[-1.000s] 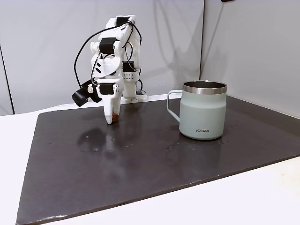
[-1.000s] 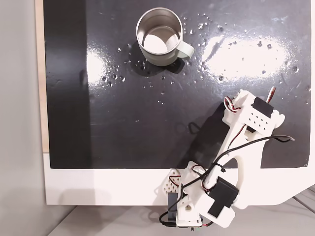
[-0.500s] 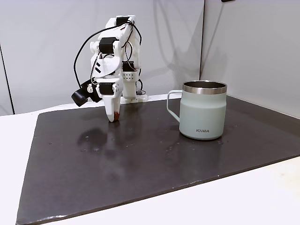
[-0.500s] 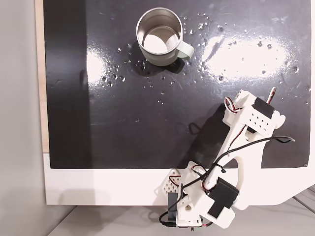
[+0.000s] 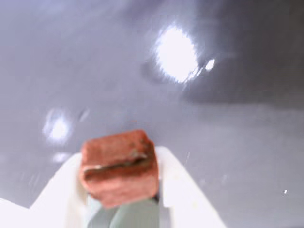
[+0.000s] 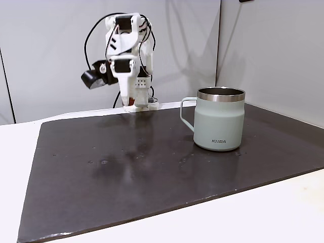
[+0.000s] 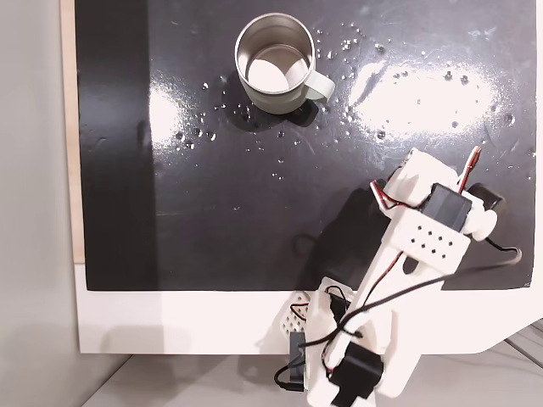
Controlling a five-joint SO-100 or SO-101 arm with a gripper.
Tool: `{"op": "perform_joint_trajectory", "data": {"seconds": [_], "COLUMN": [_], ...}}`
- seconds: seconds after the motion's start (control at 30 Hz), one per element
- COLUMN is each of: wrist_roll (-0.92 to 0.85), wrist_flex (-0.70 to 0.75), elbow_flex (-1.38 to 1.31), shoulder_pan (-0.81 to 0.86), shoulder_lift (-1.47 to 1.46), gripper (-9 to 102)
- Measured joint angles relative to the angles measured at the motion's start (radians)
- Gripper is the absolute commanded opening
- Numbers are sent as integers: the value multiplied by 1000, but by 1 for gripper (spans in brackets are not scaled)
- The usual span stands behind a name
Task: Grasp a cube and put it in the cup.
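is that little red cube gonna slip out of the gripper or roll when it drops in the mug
The cube looks rough and matte, so it probably grips well between the white fingers. Flat faces suggest it will settle rather than roll. It seems tiny beside the cup, so it is likely light.

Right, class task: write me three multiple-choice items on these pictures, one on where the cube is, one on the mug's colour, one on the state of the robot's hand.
1. Where is the cube?
A. inside the cup
B. between the fingers of the hand
C. loose on the mat

2. What colour is the cup's body?
A. pale sage green
B. bright red
C. black

3. What state is the hand in?
A. open and empty
B. shut on the cube
C. resting inside the cup

Answers:
1 B: the wrist view shows the cube between the white fingers.
2 A: the cup is pale green under a steel rim.
3 B: the hand grips the cube, raised off the dark mat.
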Motion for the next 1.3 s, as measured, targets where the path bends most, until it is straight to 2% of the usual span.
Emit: {"op": "perform_joint_trajectory", "data": {"seconds": [0.33, 0.77, 1.3], "wrist_roll": [31, 55, 189], "wrist_flex": [147, 184, 270], "elbow_flex": [-181, -278, -753], "shoulder_pan": [-78, -149, -313], "shoulder_lift": [160, 189, -184], "gripper": [4, 4, 4]}}
